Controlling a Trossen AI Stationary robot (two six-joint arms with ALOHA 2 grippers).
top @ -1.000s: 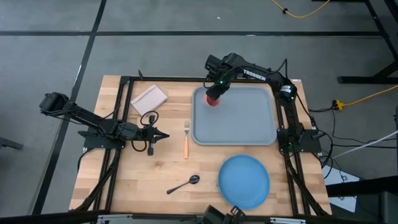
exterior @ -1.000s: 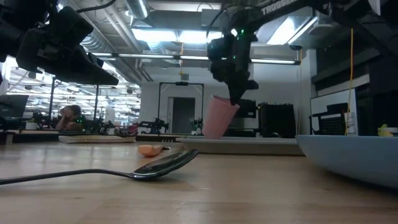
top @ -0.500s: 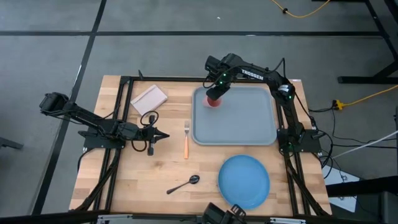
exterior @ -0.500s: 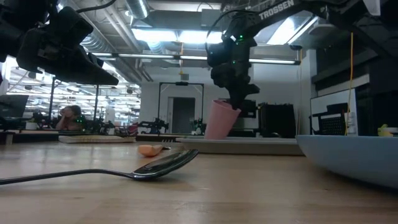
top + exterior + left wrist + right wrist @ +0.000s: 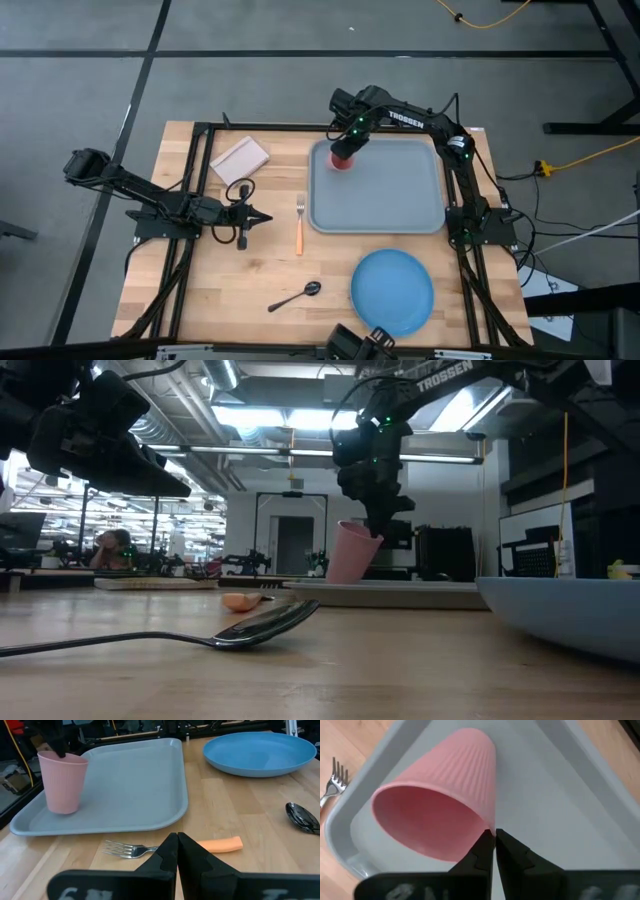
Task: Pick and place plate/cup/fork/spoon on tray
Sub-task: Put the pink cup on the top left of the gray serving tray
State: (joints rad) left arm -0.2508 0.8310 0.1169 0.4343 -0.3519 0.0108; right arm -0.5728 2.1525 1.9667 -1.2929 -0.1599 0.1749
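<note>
The cup (image 5: pixel 342 161) stood in the tray's (image 5: pixel 385 205) far left corner, its rim pinched by the right end effector (image 5: pixel 347 146). Fork (image 5: pixel 299 226), spoon (image 5: pixel 296 296) and plate (image 5: pixel 392 292) lay on the tabletop (image 5: pixel 230 285). The left end effector (image 5: pixel 262 218) waited, fingers together, left of the fork.

I work in a robotics lab: my wooden table (image 5: pixel 250 270) stands on grey taped floor (image 5: pixel 80 90), with ceiling strip lights (image 5: pixel 250 415), benches and a seated person (image 5: pixel 110 548) behind.
</note>
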